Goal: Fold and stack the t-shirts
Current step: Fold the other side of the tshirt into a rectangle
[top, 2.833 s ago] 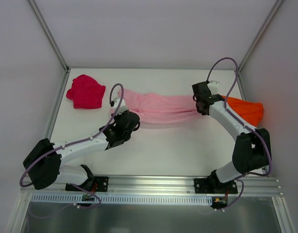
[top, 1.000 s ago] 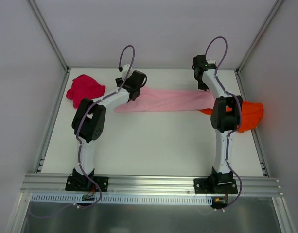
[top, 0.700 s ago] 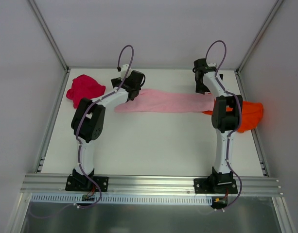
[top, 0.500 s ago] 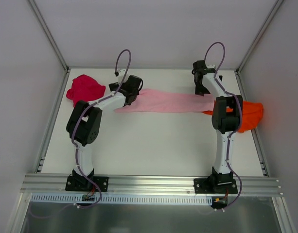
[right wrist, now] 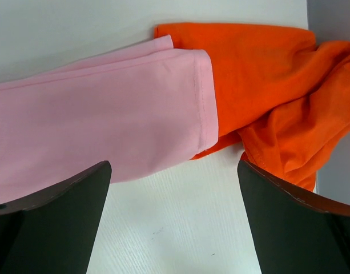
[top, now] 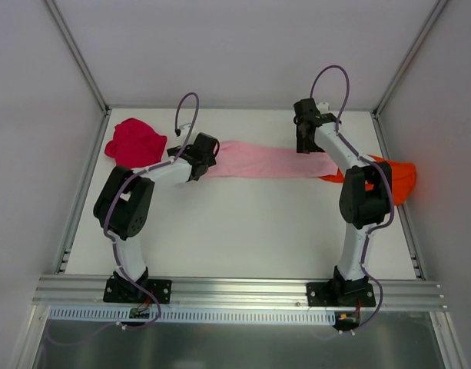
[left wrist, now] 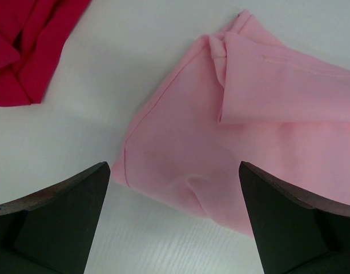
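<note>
- The pink t-shirt [top: 266, 160] lies flat on the table [top: 243, 231], drawn out into a long narrow band. In the overhead view its long axis runs from 9 to 3 o'clock across the far half.
- Its 9 o'clock end is a doubled-over corner with a folded flap, resting on bare table. It sits near the red t-shirt [top: 135, 142], which is bunched in a heap, and does not touch it.
- Its 3 o'clock end is a straight hem that overlaps the edge of the crumpled orange t-shirt [top: 396, 177].
- My left gripper [top: 198, 154] hangs over the 9 o'clock end. My fingers [left wrist: 55, 222] are spread wide and hold nothing, and in my left wrist view the corner shows between them toward 12 o'clock.
- My right gripper [top: 303, 144] hangs over the 3 o'clock part of the band, equally wide and empty. The hem and the orange cloth show between those fingers [right wrist: 49, 222].
- Each arm is nearest its own end, so I judge the next fold needs both. The band would have to be caught across its short width, and on the right I must take only pink.
</note>
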`<state>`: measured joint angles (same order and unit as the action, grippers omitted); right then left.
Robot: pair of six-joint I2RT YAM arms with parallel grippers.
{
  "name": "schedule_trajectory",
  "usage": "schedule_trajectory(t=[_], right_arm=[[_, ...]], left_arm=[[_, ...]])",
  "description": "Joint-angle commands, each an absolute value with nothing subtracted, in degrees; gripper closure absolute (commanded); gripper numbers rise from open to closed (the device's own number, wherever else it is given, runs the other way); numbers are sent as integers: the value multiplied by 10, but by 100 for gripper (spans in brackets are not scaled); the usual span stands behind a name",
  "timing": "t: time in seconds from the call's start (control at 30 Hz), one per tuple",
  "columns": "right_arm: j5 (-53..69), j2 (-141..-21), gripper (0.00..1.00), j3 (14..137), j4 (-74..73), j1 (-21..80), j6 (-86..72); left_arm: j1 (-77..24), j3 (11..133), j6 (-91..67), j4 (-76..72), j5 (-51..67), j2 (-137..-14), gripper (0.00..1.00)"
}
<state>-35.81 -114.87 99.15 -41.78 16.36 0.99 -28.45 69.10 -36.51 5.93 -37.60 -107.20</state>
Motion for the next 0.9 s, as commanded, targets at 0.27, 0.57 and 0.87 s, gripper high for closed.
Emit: schedule_trajectory(t=[0.27,0.57,0.87], right_arm=[[-340,-1076,2,929,-388,178,-22],[-345,-1065,1,921,-389,186,-17],[-330,-1072,1,932,-381,195,-15]], left_arm=[[-279,676,-388,41,-359,-1042,1],[-233,633,-392,18,-307,-1019,1],[-208,603,-401,-24,-249,-1029,1]])
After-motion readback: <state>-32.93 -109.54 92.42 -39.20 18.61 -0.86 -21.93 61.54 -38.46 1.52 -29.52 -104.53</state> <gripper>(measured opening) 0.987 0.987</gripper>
